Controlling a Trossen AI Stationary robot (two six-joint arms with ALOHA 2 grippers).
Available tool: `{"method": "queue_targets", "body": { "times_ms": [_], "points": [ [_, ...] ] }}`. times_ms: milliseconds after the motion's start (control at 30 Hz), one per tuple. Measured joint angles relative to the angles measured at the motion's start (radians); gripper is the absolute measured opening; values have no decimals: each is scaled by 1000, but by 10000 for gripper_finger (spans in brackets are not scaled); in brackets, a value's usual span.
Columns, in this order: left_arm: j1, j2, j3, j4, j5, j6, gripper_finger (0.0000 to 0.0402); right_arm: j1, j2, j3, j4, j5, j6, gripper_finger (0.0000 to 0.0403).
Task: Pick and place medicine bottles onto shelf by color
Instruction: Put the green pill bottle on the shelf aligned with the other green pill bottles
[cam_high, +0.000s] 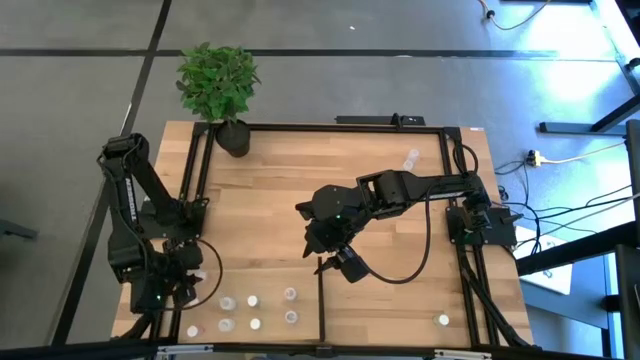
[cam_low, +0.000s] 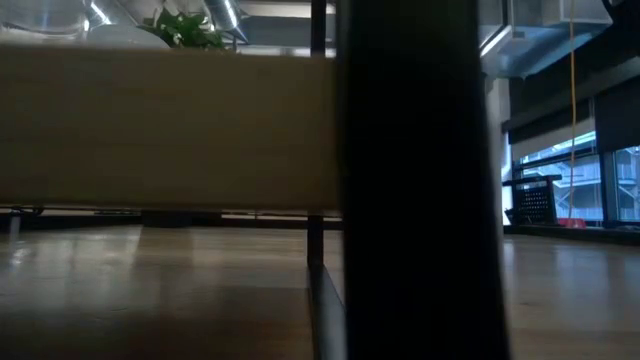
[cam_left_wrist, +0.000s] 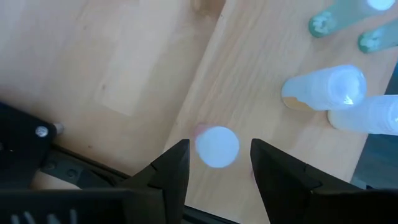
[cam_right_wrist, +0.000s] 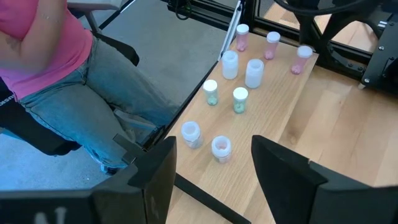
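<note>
Several tiny medicine bottles (cam_high: 255, 312) stand upright on the near left of the light-wood shelf panel (cam_high: 380, 190). They also show in the right wrist view (cam_right_wrist: 239, 99) with pinkish, white, greenish and clear bodies. One more bottle (cam_high: 442, 320) stands near right and another (cam_high: 412, 157) far right. My left gripper (cam_left_wrist: 219, 163) is open and points down. Its fingers are well above a white-topped pinkish bottle (cam_left_wrist: 216, 147) without touching it. My right gripper (cam_right_wrist: 212, 163) is open and empty above the panel's middle (cam_high: 338, 265), right of the bottles.
A potted plant (cam_high: 220, 90) stands at the far left corner. Thin black rails (cam_high: 192, 190) edge the panel, and a short black divider bar (cam_high: 321, 305) runs to the near edge. A person in a pink top and jeans (cam_right_wrist: 81, 93) sits just beyond the near edge.
</note>
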Motion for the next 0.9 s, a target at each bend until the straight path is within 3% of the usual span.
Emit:
{"method": "queue_targets", "body": {
  "times_ms": [300, 767, 900],
  "points": [
    [1, -74, 0, -22, -30, 20, 163, 0, 0, 0, 0, 0, 0, 210],
    [1, -230, 0, -23, -359, 204, 163, 0, 0, 0, 0, 0, 0, 210],
    [1, -275, 0, -22, -408, 248, 163, 0, 0, 0, 0, 0, 0, 210]
  ]
}}
